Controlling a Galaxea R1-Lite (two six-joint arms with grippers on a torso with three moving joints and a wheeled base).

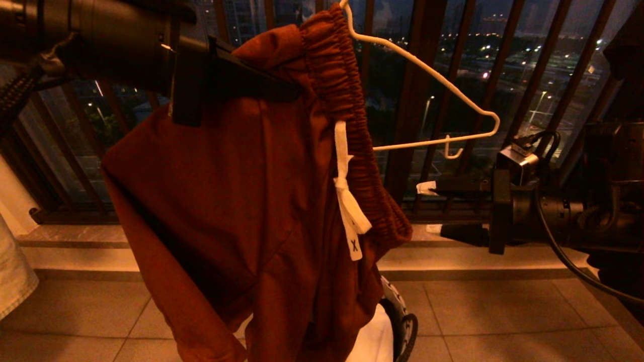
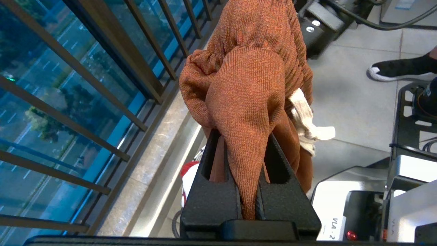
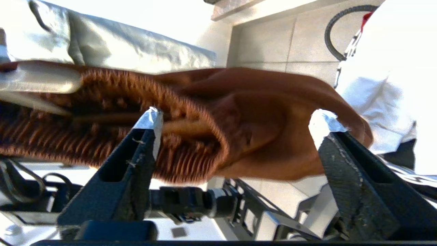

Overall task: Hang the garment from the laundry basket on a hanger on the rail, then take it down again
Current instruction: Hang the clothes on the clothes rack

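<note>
The garment (image 1: 241, 201), rust-brown shorts with a white drawstring (image 1: 347, 201), hangs over the left shoulder of the white wire hanger (image 1: 437, 80). The hanger's hook runs off the top of the head view, and the rail is out of view. My left gripper (image 1: 294, 90) reaches in from the upper left and is shut on a fold of the garment (image 2: 245, 102) just below the waistband. To the right, my right gripper (image 1: 435, 211) is open, its taped fingertips (image 3: 150, 118) just short of the waistband's lower end (image 3: 191, 143). Below the shorts shows the laundry basket's rim (image 1: 402, 317).
A dark barred railing (image 1: 417, 100) stands behind, above a stone step (image 1: 478, 261). Light denim jeans (image 1: 12, 271) hang at the left edge. A person's black shoe (image 2: 399, 68) is on the tiled floor by the robot's base (image 2: 358, 191).
</note>
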